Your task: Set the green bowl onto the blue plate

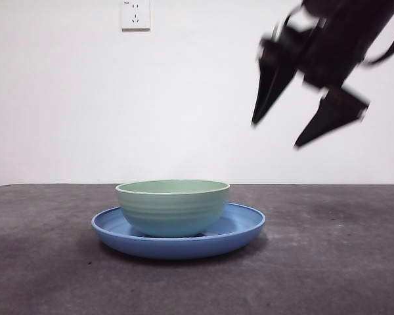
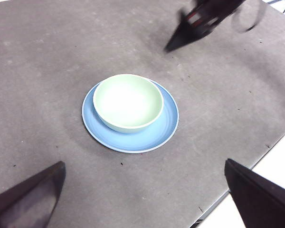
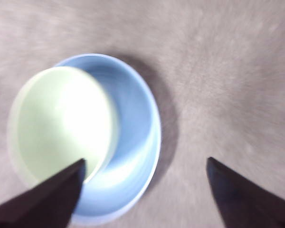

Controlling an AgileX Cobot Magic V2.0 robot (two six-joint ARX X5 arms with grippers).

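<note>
The pale mint-green glossy round bowl [image 1: 173,207] with faint horizontal ridges stands upright on the wide, shallow, glossy medium-blue round plate [image 1: 240,233]. From the front it sits a little toward the plate's left side, so more blue rim shows on the right. The left wrist view shows the same pair from above: the green bowl [image 2: 128,102] rests inside the blue plate [image 2: 166,126], its inside bare and brightly lit, with a crescent of blue showing along one side. In the blurred right wrist view, the bowl [image 3: 59,121] covers part of the plate [image 3: 135,142], and nothing touches either.

The plate lies flat on the dark grey matte tabletop [image 1: 328,262], which carries small specks and scuffs.

The right gripper [image 1: 308,121] hangs in the air high at the front view's right side, well above and apart from the bowl, its two black jaws spread wide with nothing between them. The same gripper [image 2: 199,21] shows as a dark blurred shape across the table in the left wrist view. In its own view the right gripper [image 3: 145,173] is released, the bowl's rim passing behind one jaw.

The left gripper [image 2: 145,183] is also spread and empty, held well back from the plate and looking down on it.

Behind the table rises a plain white wall [image 1: 65,98] with a white electrical socket [image 1: 135,14] near its top.
</note>
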